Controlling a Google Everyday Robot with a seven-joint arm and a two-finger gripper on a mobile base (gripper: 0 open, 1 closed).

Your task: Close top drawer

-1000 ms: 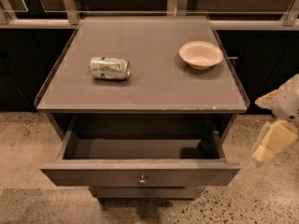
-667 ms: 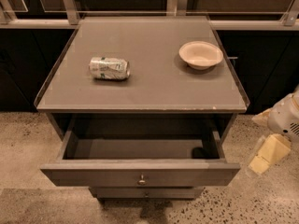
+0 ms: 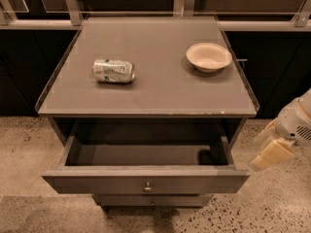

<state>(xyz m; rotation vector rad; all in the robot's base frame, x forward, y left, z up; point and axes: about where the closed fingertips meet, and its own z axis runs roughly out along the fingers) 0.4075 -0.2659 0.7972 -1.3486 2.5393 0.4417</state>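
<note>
1. The top drawer [image 3: 97, 181] stands pulled well out from under the desk [image 3: 160, 96]. Its flat grey-brown front faces the camera, with the small round knob [image 3: 147, 187] at its centre. The inside looks bare apart from a dark patch in the front right corner, which I cannot identify.
2. The hand [image 3: 271, 153] hangs off the right end of the drawer front, near that corner but apart from it, above the speckled floor [image 3: 29, 144]. Only a pale cream part and the white housing behind it show at the picture's edge. I cannot tell whether the hand is spread or pressed together.
3. This looks like the approach step. Nothing touches the drawer, so the closing itself has not yet begun.
4. The next move calls for bringing the hand round in front of the panel and setting it against the front near the knob. It should then push straight back toward the desk body. A push at the right corner alone would likely skew the drawer on its runners.
5. A crushed can [image 3: 113, 71] lies on its side on the desk top and a pale bowl [image 3: 209, 57] sits upright. Both are well back from the front edge and out of the way, though a hard slam might set the can rolling.
6. A narrower drawer front [image 3: 150, 200] below looks shut, so the push must land on the upper panel, not on this one.
</note>
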